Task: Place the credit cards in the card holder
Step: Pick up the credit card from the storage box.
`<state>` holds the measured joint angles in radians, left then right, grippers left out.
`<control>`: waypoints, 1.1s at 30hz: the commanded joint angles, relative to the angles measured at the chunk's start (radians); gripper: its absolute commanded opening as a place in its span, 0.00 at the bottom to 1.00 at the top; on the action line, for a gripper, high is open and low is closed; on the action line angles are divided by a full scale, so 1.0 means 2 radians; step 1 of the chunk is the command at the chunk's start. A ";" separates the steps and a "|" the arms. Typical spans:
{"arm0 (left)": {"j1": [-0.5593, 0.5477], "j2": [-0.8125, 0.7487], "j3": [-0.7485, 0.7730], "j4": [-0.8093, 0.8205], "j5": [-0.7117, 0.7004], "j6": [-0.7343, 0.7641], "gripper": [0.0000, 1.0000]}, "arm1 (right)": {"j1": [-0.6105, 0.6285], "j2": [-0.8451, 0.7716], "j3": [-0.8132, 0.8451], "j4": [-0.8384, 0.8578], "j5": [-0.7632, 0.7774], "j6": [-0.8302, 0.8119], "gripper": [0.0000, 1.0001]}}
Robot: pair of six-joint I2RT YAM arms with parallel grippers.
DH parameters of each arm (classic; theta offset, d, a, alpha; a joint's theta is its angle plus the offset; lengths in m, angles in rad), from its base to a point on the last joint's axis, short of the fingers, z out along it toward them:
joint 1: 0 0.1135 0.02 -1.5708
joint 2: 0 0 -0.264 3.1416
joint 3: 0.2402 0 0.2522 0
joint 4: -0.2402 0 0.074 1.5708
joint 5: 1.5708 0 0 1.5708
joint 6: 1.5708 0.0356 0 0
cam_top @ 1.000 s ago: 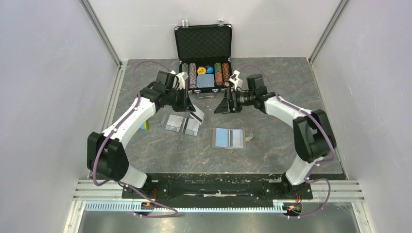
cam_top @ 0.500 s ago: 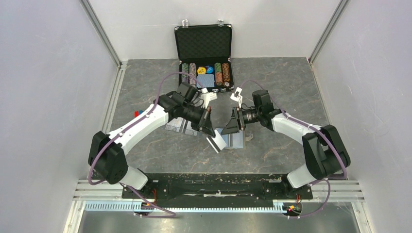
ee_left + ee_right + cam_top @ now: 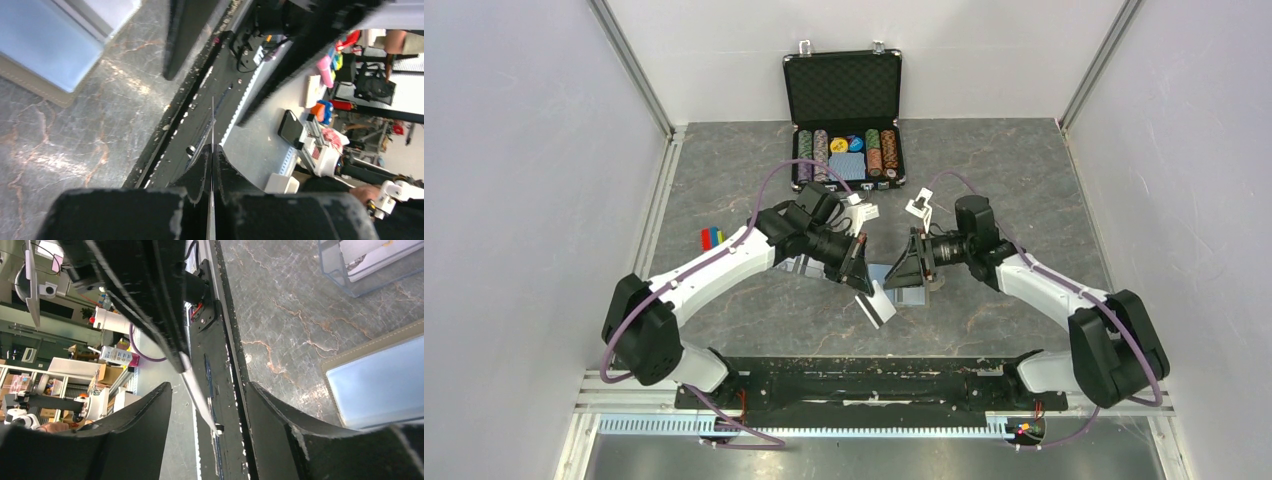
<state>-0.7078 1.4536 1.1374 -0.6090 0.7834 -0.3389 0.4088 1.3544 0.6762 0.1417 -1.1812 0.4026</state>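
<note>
My left gripper point(image 3: 864, 282) is shut on a whitish credit card point(image 3: 877, 306) with a dark stripe, held face up above the table by the card holder's near left corner. In the left wrist view the credit card point(image 3: 212, 125) shows as a thin line between the pressed fingers point(image 3: 200, 170). The card holder point(image 3: 918, 296) lies open, its light blue lining point(image 3: 45, 45) up, mostly hidden under my right gripper point(image 3: 894, 280). My right gripper point(image 3: 209, 387) stands open, its jaws either side of the card's free end point(image 3: 200, 402) without touching it. Another whitish card point(image 3: 372, 252) lies in a clear sleeve.
Clear plastic sleeves point(image 3: 796, 266) lie left of the holder, partly under my left arm. The open black poker-chip case point(image 3: 844, 150) stands at the back. Small coloured pieces point(image 3: 712, 237) lie at the left. The black base rail point(image 3: 864, 380) runs along the near edge.
Both arms have swung from near the case toward the holder. The left one brought the card along, well above the table and closer. The right jaws have narrowed around the card's end.
</note>
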 commanded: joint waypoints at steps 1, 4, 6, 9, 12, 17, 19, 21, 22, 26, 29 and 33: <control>-0.003 -0.017 -0.005 0.009 -0.039 -0.024 0.02 | 0.002 -0.032 -0.007 0.025 -0.007 0.014 0.61; -0.003 -0.016 -0.002 0.000 -0.051 -0.020 0.02 | 0.002 -0.035 -0.010 0.029 -0.006 0.019 0.62; -0.003 -0.016 -0.002 0.005 -0.047 -0.021 0.02 | 0.003 -0.034 -0.015 0.037 -0.012 0.026 0.62; -0.003 -0.019 0.000 0.017 -0.040 -0.024 0.02 | 0.004 -0.026 -0.021 0.037 -0.022 0.024 0.62; -0.003 -0.016 0.006 0.028 -0.025 -0.026 0.02 | 0.010 -0.020 -0.024 0.038 -0.026 0.023 0.62; -0.003 -0.006 0.008 0.036 -0.006 -0.028 0.02 | 0.032 -0.009 -0.021 0.069 -0.041 0.046 0.60; -0.003 -0.006 0.008 0.036 -0.007 -0.027 0.02 | 0.039 -0.005 -0.021 0.085 -0.045 0.058 0.55; -0.003 -0.007 0.007 0.036 -0.010 -0.027 0.02 | 0.041 -0.002 -0.021 0.091 -0.045 0.062 0.45; -0.003 -0.009 0.007 0.036 -0.012 -0.027 0.02 | 0.041 0.000 -0.021 0.092 -0.044 0.062 0.38; -0.003 -0.010 0.004 0.035 -0.023 -0.028 0.09 | 0.041 0.006 -0.019 0.094 -0.042 0.063 0.03; -0.003 -0.016 0.004 0.029 -0.055 -0.028 0.32 | 0.041 0.009 -0.019 0.094 -0.037 0.063 0.00; -0.003 -0.026 0.005 0.012 -0.126 -0.033 0.50 | 0.036 0.017 -0.019 0.071 -0.008 0.051 0.00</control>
<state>-0.7094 1.4456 1.1301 -0.5766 0.6720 -0.3515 0.4866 1.3735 0.6277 0.2855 -1.2335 0.5240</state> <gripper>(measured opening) 0.446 0.007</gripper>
